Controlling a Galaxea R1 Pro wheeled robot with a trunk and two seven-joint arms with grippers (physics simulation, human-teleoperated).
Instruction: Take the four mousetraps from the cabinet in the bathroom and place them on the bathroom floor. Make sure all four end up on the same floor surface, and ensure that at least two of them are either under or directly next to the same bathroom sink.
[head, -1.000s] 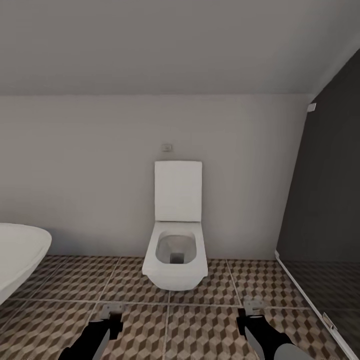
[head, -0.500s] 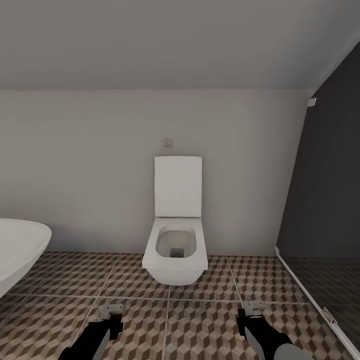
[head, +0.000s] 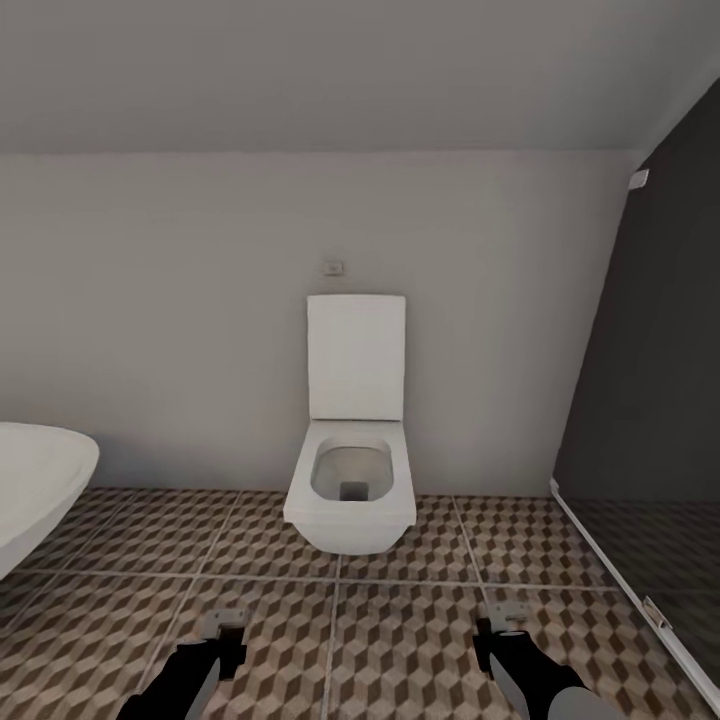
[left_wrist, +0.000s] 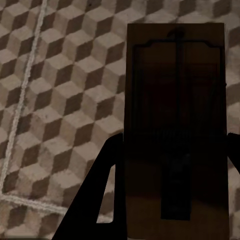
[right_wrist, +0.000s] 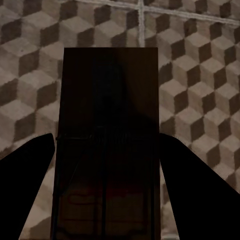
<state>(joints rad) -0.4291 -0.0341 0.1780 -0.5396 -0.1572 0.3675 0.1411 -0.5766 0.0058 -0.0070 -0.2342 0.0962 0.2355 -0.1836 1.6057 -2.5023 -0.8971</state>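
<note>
- Head view: a bathroom with a grey wall, a white toilet (head: 352, 440) against it, the rim of a white sink (head: 35, 495) at the left edge, a dark glass partition (head: 655, 400) at the right, and the bathroom floor (head: 400, 640) in cube-pattern tiles.
- Against the pictures from 1 s and 0.5 s ago, the whole scene sits higher and slightly larger: a camera shift, most likely the robot moving forward or tilting, not the toilet moving. No cabinet here, so likely a carrying leg, with a turn toward the sink to come.
- Left pincer (head: 222, 632) and right pincer (head: 505, 618) low over the tiles, unchanged in place within the picture.
- Left wrist view: left pincer (left_wrist: 170, 165) clamped on a mousetrap (left_wrist: 175, 125), a brown board with dark wire, held above the tiles with a pale grout line (left_wrist: 22, 100) beside.
- Right wrist view: right pincer (right_wrist: 107, 165) gripping a second mousetrap (right_wrist: 107, 135), dark and shadowed, also above the floor.
- 2 traps in hand, neither set down yet.
</note>
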